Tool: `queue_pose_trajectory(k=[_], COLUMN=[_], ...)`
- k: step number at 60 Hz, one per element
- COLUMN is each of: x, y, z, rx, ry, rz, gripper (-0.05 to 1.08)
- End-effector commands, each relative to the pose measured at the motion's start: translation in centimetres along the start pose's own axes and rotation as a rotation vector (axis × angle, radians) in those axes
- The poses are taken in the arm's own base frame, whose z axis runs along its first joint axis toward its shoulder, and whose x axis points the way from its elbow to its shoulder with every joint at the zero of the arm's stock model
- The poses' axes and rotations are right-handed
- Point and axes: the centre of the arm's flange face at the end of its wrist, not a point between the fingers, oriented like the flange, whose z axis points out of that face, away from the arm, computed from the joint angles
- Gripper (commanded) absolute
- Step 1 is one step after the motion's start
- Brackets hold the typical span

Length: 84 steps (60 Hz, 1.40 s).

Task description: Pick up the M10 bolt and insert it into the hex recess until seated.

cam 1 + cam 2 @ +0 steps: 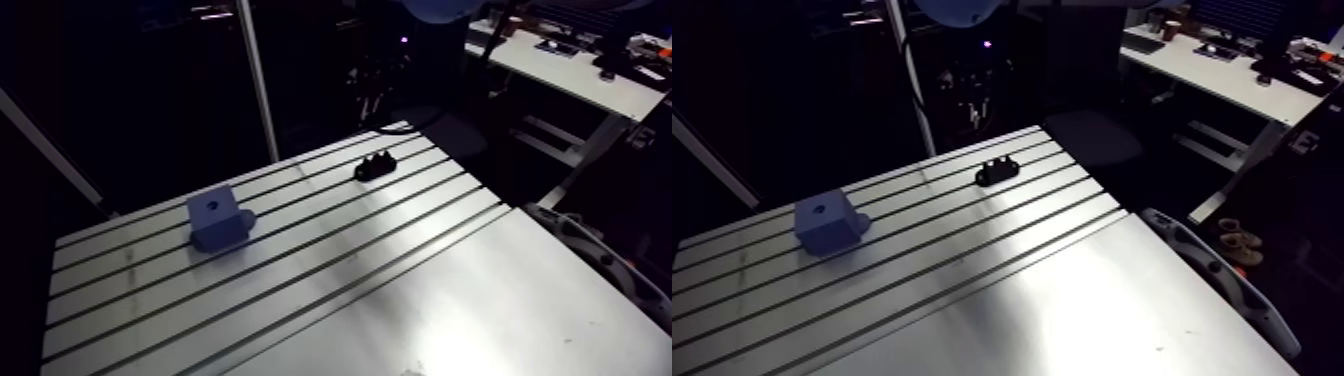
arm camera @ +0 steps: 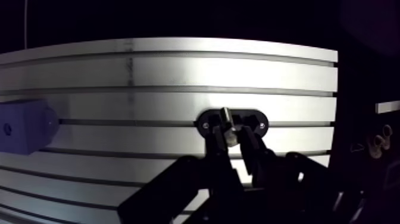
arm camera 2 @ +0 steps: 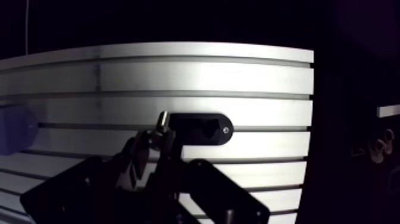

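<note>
The gripper is closed on the bolt, fingers nearly together, with the shank pointing away from the wrist. Beyond it, and judging by the two eyes well short of contact, lies the black plate on the worktop; the recess is hard to make out. Centre the bolt over the recess first, keep it square, and descend slowly. The blue block stands well aside.

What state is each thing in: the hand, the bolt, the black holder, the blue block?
hand: shut on the bolt.
bolt: gripped in the hand, clear of the black holder, not yet seated.
black holder: flat on the table, bolt not in it.
blue block: standing on the table, apart from the holder.
</note>
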Motion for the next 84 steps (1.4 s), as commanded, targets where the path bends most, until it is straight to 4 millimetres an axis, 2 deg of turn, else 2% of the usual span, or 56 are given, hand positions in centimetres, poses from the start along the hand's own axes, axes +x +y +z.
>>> queue_pose_trajectory(k=[1,5,8,15,16,17,19,21,27,35,40,47,48,49,50,51,52,61,63,65,66,67,68,69,72,84], x=[1.2,1.7,2.7,3.4,3.7,3.7,4.4,4.4,5.1,5.7,6.0,6.1,6.1,6.1,6.2,6.2,6.2,6.2,6.4,6.4,6.5,6.5,6.5,6.5,6.8,7.9], y=[0.2,-0.3,-1.5,-2.7,-3.5,-3.5,-5.4,-5.4,-8.1,-10.0,-12.7,-15.1,-16.2,-16.2,-17.5,-17.5,-18.6,-20.9,-22.8,-22.8,-24.3,-24.3,-25.3,-25.3,-26.4,-26.9], z=[-3.4,-4.6,-5.7,-6.7,-7.0,-7.0,-7.5,-7.5,-8.2,-9.2,-9.5,-9.8,-10.0,-10.0,-10.1,-10.1,-10.2,-10.6,-10.8,-10.8,-11.1,-11.1,-11.1,-11.1,-11.4,-11.0], rx=[0.035,0.029,0.020,0.001,-0.003,-0.003,-0.011,-0.011,-0.008,-0.010,-0.002,-0.004,-0.004,-0.004,-0.003,-0.003,-0.005,-0.001,0.008,0.008,0.015,0.015,0.025,0.025,0.046,0.047], ry=[-0.106,-0.147,-0.169,-0.205,-0.217,-0.217,-0.242,-0.242,-0.307,-0.310,-0.306,-0.301,-0.298,-0.298,-0.295,-0.295,-0.293,-0.287,-0.278,-0.278,-0.272,-0.272,-0.268,-0.268,-0.253,-0.247], rz=[0.045,0.049,0.035,0.045,0.047,0.047,0.039,0.039,0.072,0.092,0.054,0.051,0.035,0.035,0.015,0.015,-0.004,-0.065,-0.160,-0.160,-0.241,-0.241,-0.317,-0.317,-0.463,-0.488], gripper=[0.95,0.95,0.95,0.95,0.95,0.95,0.95,0.95,0.95,0.96,0.96,0.97,0.97,0.97,0.97,0.97,0.97,0.98,0.99,0.99,0.99,0.99,0.99,0.99,0.99,0.99])
